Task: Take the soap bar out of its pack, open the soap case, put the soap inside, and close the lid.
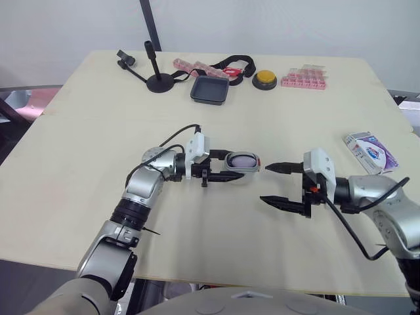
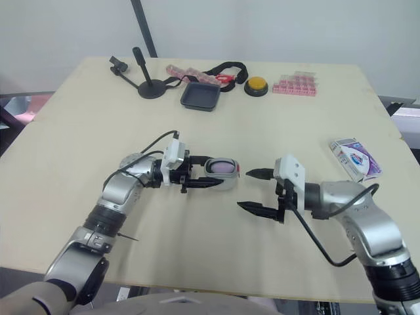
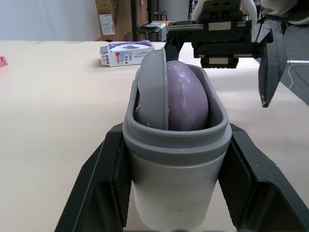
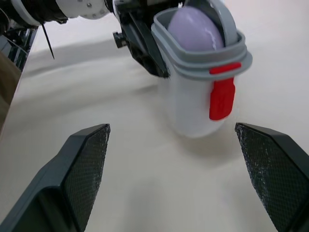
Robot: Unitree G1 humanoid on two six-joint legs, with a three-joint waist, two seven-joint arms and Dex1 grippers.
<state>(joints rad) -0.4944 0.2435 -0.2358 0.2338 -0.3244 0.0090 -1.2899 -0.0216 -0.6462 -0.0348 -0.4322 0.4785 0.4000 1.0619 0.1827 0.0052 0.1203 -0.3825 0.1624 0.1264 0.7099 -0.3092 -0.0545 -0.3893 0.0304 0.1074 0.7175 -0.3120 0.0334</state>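
Note:
The soap case, pale grey with a red latch, is held up above the table's middle with its mouth facing the right arm. My left gripper is shut on it, one black finger on each side. The purple soap bar sits inside the case, pressed against a grey oval piece that stands on edge beside it. My right gripper is open just right of the case, apart from it, its fingers spread wide. The soap pack, a white and purple box, lies at the table's right edge.
Along the far edge stand a black tray, a yellow button, pink blocks, a black stand and a pink strip. Bare tabletop surrounds the arms.

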